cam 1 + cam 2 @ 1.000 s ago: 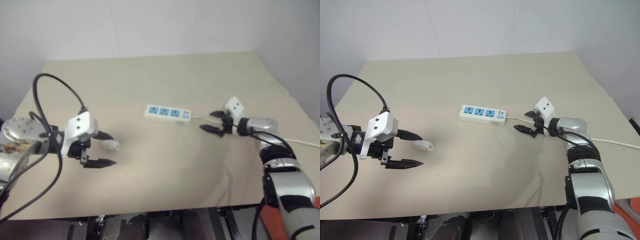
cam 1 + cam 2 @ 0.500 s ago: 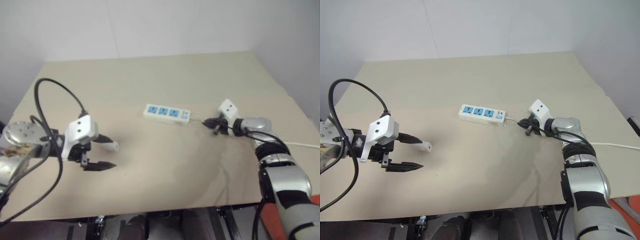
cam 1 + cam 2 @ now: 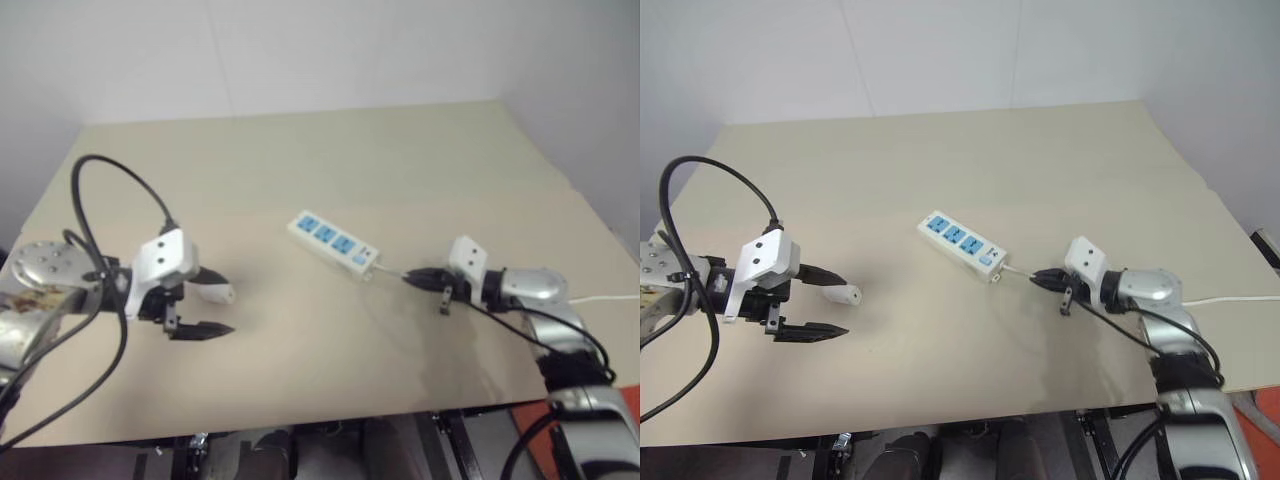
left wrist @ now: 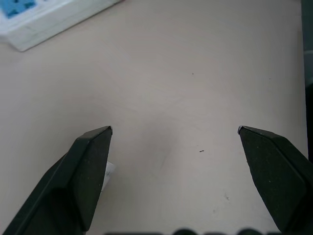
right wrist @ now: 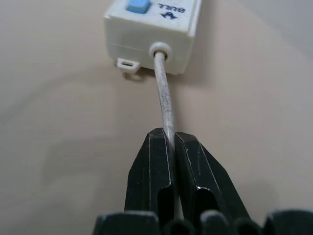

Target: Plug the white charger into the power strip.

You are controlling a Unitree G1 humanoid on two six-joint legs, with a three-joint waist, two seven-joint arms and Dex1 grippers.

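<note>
Head view: power strip (image 3: pixel 962 244) lies angled mid-worktop (image 3: pixel 990 170); white charger (image 3: pixel 845 294) just beside left gripper (image 3: pixel 820 303), fingers wide apart, empty.
Left wrist: charger edge (image 4: pixel 110 170) peeks past one finger.
Right wrist: right gripper (image 5: pixel 173 147) clamped on thin cord (image 5: pixel 164 95) near strip.
Charger likely light, rigid; grip its flat sides
</note>
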